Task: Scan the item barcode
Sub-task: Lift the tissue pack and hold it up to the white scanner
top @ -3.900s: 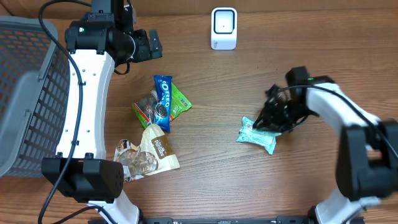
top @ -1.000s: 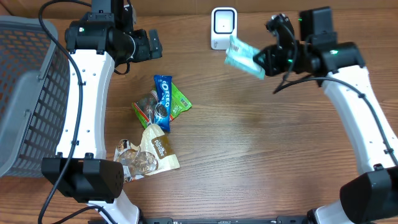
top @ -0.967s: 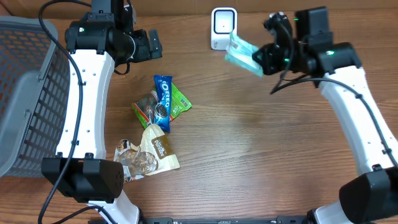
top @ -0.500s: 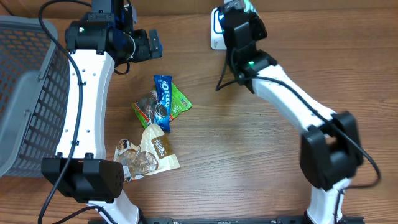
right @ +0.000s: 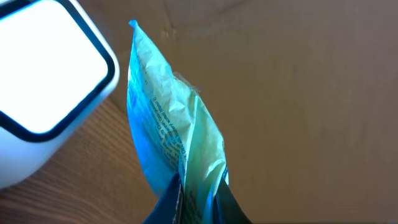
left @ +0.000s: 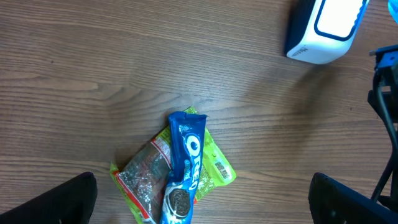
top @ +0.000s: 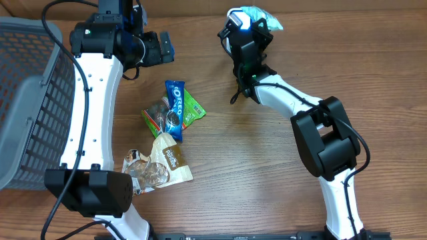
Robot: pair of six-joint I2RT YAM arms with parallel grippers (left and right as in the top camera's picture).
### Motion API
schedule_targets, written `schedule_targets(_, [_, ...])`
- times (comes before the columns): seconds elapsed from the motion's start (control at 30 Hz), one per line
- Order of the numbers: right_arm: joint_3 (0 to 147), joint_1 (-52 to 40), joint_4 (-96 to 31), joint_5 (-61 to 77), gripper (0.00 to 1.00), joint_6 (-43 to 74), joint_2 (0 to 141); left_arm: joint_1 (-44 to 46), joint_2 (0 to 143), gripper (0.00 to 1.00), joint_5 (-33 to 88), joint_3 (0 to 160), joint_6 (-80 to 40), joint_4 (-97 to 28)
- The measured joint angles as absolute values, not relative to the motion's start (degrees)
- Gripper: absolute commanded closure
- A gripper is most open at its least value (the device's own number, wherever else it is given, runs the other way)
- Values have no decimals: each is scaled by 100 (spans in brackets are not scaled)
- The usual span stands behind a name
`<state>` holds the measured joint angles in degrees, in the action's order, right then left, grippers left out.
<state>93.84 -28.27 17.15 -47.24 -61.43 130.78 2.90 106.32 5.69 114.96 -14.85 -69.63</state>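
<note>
Right gripper (right: 194, 202) pinches a teal snack packet (right: 165, 118) beside the scanner (right: 43, 81); turning the barcode squarely toward it should register the scan.

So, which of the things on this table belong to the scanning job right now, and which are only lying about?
For the job: teal packet, held by the right gripper; white scanner beside it.
Lying about: Oreo pack, green packet, beige pouch, grey basket; the left gripper is open and empty.

Bright even light — faint soft shadows.
</note>
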Motion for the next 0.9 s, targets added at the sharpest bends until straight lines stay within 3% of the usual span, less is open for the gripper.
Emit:
schedule_targets(0.47, [9384,-2821,2506,-3732,96,-7338,13288,290,10632,0,569,11496,-1485,-6963])
schedule_targets(0.9, [9384,-2121,2593,-3186,96,-7419,13297,290,10632,0,569,11496,-1485,-6963])
